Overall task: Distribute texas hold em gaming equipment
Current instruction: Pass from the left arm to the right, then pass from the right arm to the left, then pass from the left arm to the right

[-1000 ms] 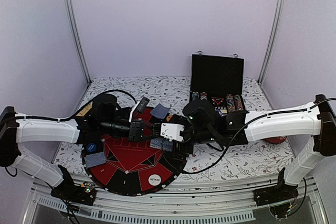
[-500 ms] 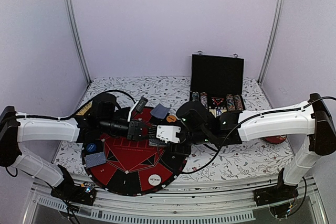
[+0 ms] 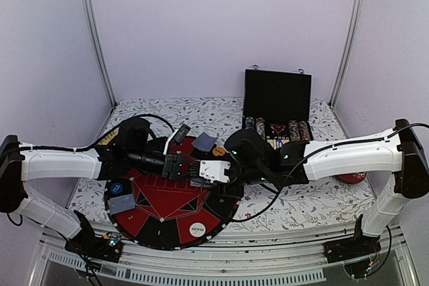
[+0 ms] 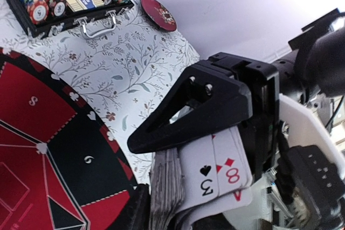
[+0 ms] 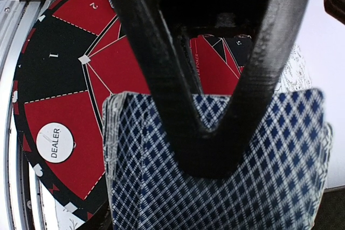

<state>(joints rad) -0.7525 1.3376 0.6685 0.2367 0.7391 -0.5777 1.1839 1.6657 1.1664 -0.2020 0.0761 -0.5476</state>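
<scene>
Right end effector (image 5: pixel 210 162): closed part-way on the deck of playing cards (image 5: pixel 226 203). One black finger lies across the grey-blue backs; the other is hidden behind the stack. In the left wrist view the same deck (image 4: pixel 213 179) shows white faces, with a three of spades and an eight of diamonds fanned off its edge.

Left end effector (image 3: pixel 190 167): directly opposite, its tips meeting the right one's over the middle of the round poker mat (image 3: pixel 167 216). Whether it grips the deck or stands clear of it cannot be told.

Position of the deck: held above the mat between the two end effectors, not resting on it.

Done, as judged:
- The DEALER disc (image 3: pixel 198 229) lies near the mat's near rim.
- One face-down card (image 3: pixel 122 203) sits on the near-left segment, with a blue disc (image 3: pixel 117 188) just beside it.
- A second face-down card (image 3: pixel 204 141) lies at the far edge, with an orange disc (image 3: pixel 218 151) near it.

Outstanding, as judged:
- The bulk of the deck is undealt.
- The other visible segments carry no cards.
- Chips stand in the open chip case (image 3: pixel 277 98) on the counter (image 3: pixel 301 199).
</scene>
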